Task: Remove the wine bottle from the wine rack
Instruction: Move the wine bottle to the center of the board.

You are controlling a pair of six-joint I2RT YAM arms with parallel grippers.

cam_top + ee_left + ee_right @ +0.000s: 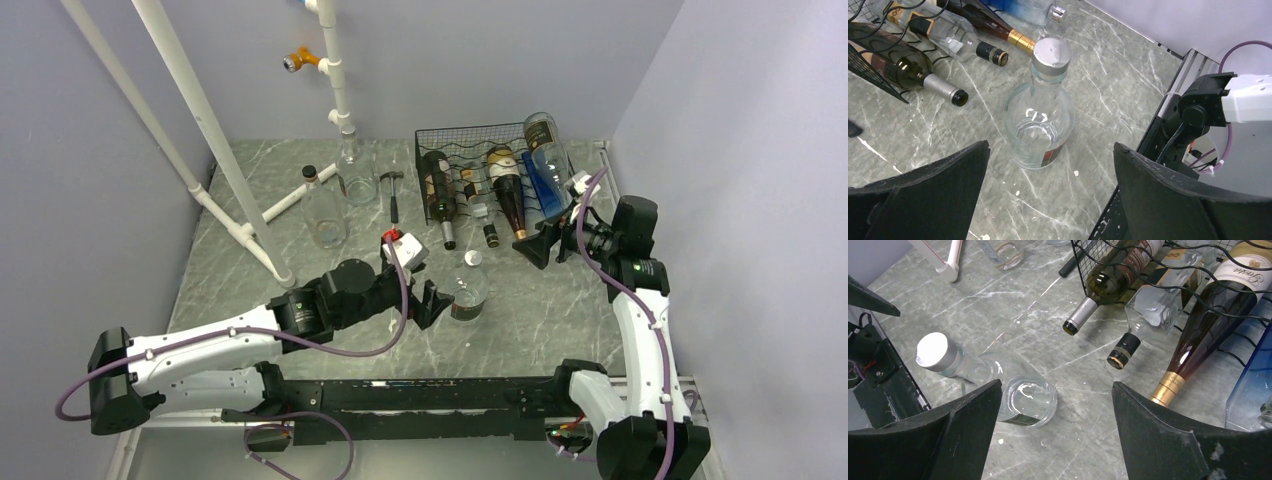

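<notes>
The two black fingers of the right claw (1056, 385) stand apart with nothing between them. The left claw (1050, 150) is also wide apart and holds nothing. A clear bottle (1040, 125) stands upright just ahead of it.

The wine bottle (1208, 325) with the gold neck lies in the rack (452, 132), ahead and to the left of the right claw. Its neck points out toward the claw. I take this one as the target, because it is the nearest.

Risks, as I judge them:
- The gold neck is smooth and tapered, so a grip there can slip.
- The bottle lies under wavy wires. A pull that is not along its axis can catch on them and drag the light rack.
- The blue bottle (1253, 380) is just beside the right finger, and the short bottle (1153, 305) lies on the other side of the target. A wide approach can push either one.
- The clear bottle stands behind and to the left of the right claw. A bottle drawn back that way can knock it over.

The table (560, 320) is bare behind the right claw, toward the arm bases, so this is the best way out. The side wall is near on the right, and the table edge is below it.
</notes>
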